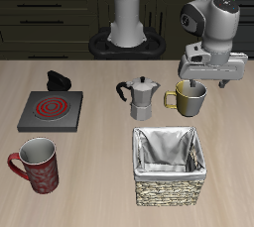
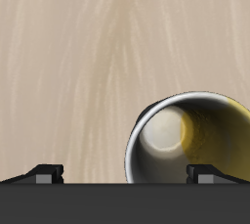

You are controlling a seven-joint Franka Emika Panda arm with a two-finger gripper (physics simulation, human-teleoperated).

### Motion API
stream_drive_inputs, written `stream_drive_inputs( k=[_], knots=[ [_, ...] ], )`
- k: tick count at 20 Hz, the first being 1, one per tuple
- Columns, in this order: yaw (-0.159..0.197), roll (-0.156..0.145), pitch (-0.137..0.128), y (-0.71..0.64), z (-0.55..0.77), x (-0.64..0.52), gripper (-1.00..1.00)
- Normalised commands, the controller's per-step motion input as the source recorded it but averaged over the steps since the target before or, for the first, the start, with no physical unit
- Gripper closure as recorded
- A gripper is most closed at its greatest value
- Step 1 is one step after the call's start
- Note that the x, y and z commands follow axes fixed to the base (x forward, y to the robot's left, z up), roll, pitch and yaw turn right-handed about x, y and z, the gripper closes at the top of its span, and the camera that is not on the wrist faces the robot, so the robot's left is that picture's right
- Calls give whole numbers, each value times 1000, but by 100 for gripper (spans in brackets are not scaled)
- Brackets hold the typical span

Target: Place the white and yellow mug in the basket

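Note:
The white and yellow mug (image 1: 189, 97) stands upright on the table beside the moka pot, just behind the basket (image 1: 171, 184). The basket is a square wicker one with a grey-white cloth lining and holds nothing. My gripper (image 1: 201, 84) hangs just above the mug, open and empty. In the wrist view the mug (image 2: 190, 140) shows from above with its pale inside, and it lies off-centre between the spread fingertips (image 2: 44, 173) of the gripper (image 2: 125, 174), closer to one finger than the other.
A metal moka pot (image 1: 142, 97) stands close beside the mug. A red patterned mug (image 1: 37, 164) stands near the table's front edge. A small stove plate with a red coil (image 1: 51, 109) and a black object (image 1: 58, 79) lie farther along the table.

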Motion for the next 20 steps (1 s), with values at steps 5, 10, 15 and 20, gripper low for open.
stream_drive_inputs(
  k=[5,10,15,20],
  knots=[
    [-4,9,21,-16,-265,-6,-100],
    [-10,6,42,37,-275,-55,-100],
    [-19,29,66,-44,-314,8,-100],
    [-7,33,13,-56,-79,9,100]
  ],
)
